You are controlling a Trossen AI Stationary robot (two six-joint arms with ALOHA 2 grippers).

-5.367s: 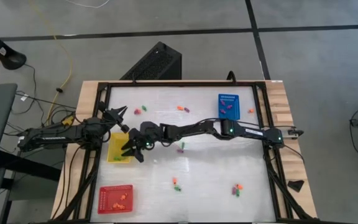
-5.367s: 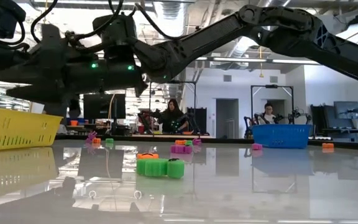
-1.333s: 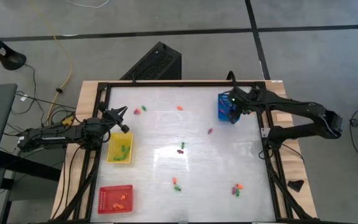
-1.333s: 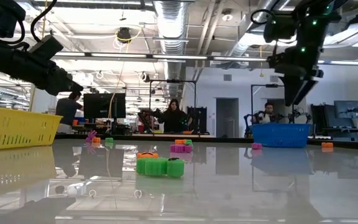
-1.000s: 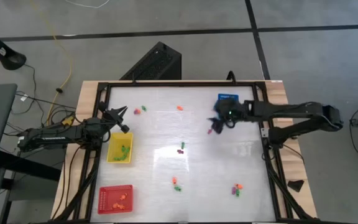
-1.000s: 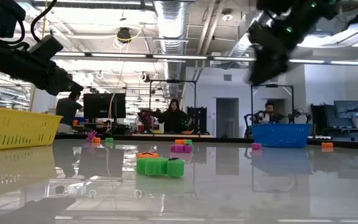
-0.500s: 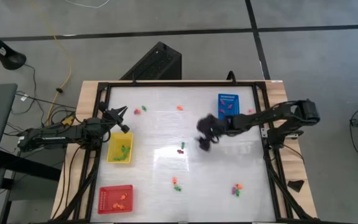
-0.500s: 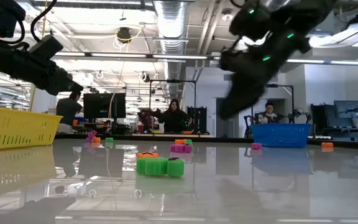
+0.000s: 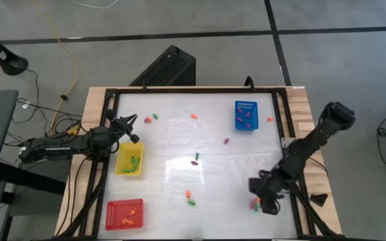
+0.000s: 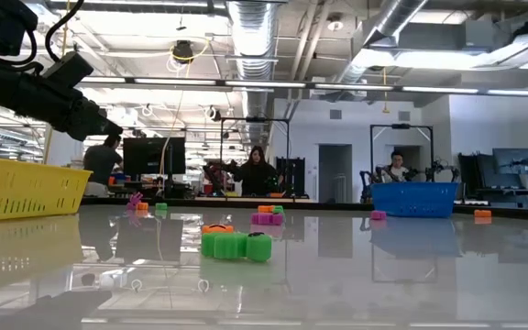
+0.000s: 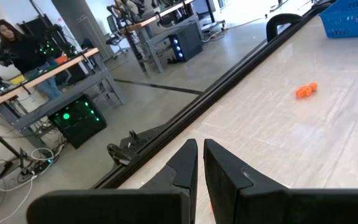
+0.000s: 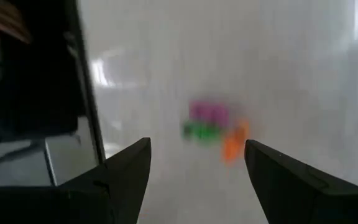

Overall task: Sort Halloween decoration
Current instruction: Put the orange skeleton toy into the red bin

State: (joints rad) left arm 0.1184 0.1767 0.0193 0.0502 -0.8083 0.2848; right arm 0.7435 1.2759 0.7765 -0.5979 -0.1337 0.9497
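Blurred decoration pieces ahead

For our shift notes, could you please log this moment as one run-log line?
right gripper: open, above mixed pieces near table's front right | left gripper: shut, empty, waiting beside yellow tray

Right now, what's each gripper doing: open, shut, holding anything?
Left gripper: shut, empty, beside the yellow tray.
Right gripper: open, empty, above a purple, green and orange cluster.

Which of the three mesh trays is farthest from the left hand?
The blue tray, far across the table; the yellow tray and red tray sit on the left hand's side.
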